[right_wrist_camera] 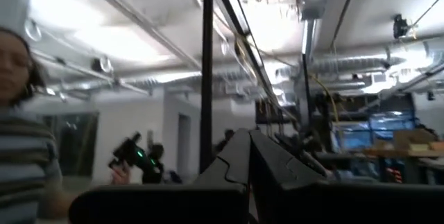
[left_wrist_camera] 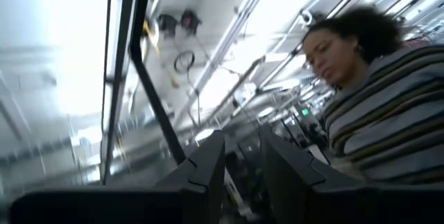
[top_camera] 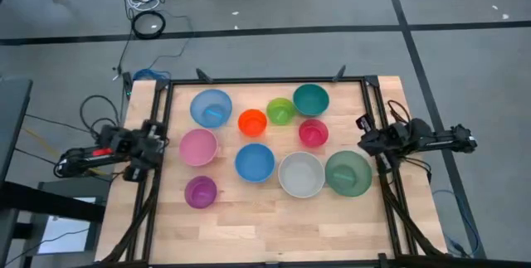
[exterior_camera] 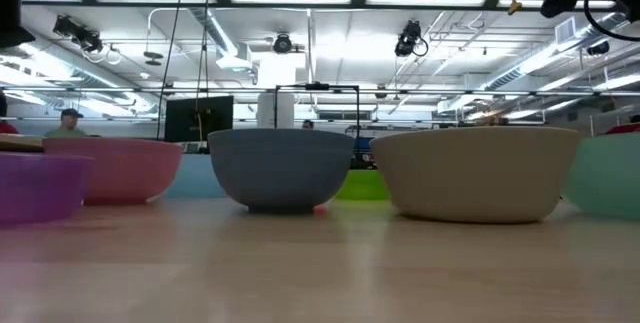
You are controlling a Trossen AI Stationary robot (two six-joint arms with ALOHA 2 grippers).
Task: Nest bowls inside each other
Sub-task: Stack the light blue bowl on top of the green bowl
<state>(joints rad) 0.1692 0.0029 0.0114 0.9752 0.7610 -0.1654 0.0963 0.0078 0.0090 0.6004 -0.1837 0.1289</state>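
Note:
Several small round bowls stand apart, each on its own base, on the wooden table (top_camera: pixel 274 226): light blue (top_camera: pixel 211 108), orange (top_camera: pixel 252 123), lime (top_camera: pixel 280 110), teal (top_camera: pixel 310 99), magenta (top_camera: pixel 313 133), pink (top_camera: pixel 198 147), blue (top_camera: pixel 254 162), white (top_camera: pixel 300 174), green (top_camera: pixel 348 173) and purple (top_camera: pixel 201 192). None sits inside another. My left gripper (top_camera: pixel 158 139) is moving at the table's left edge, tipped upward; its fingers (left_wrist_camera: pixel 243 144) stand open with nothing between them. My right gripper (top_camera: pixel 365 139) is moving at the right edge, also tipped upward, with its fingers (right_wrist_camera: pixel 248 137) shut on nothing.
A black frame rail (top_camera: pixel 265 80) runs around the table's far and side edges. Bare wood lies along the near edge. The low view shows the purple bowl (exterior_camera: pixel 280 168) and white bowl (exterior_camera: pixel 480 173) nearest. A person in a striped top (left_wrist_camera: pixel 388 106) stands at the table's near side.

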